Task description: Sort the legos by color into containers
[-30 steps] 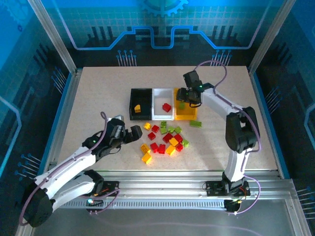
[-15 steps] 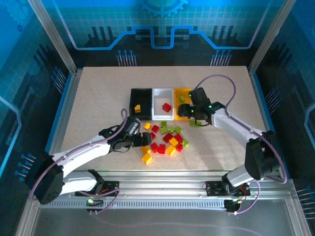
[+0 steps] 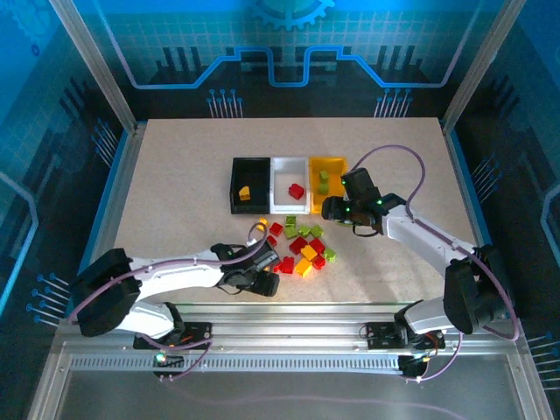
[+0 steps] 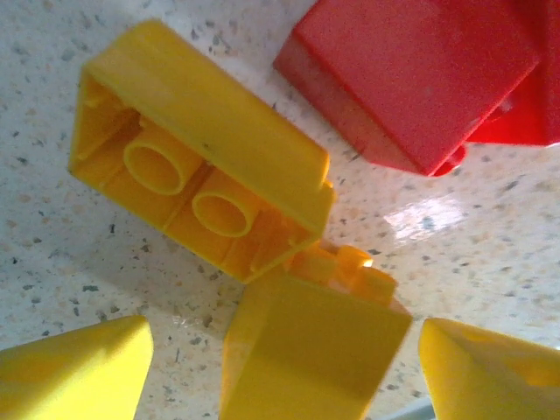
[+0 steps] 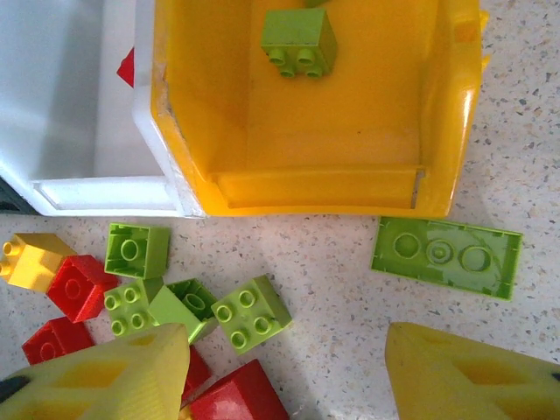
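- Open left hand (image 3: 261,282) works well apart from the yellow bin (image 3: 334,164); a yellow brick (image 4: 306,350) sits between its fingers (image 4: 79,372), untouched, ready for closing.
- Open, empty right hand (image 5: 284,341) hovers just beside that bin, over green bricks (image 5: 252,313).

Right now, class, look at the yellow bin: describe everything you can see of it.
The yellow bin is a small rectangular open-top box of glossy plastic, upright on the speckled table. It ends the row on the right, its left wall against the white bin. Two green bricks lie on its floor around the middle. A flat green plate lies just outside its near wall.
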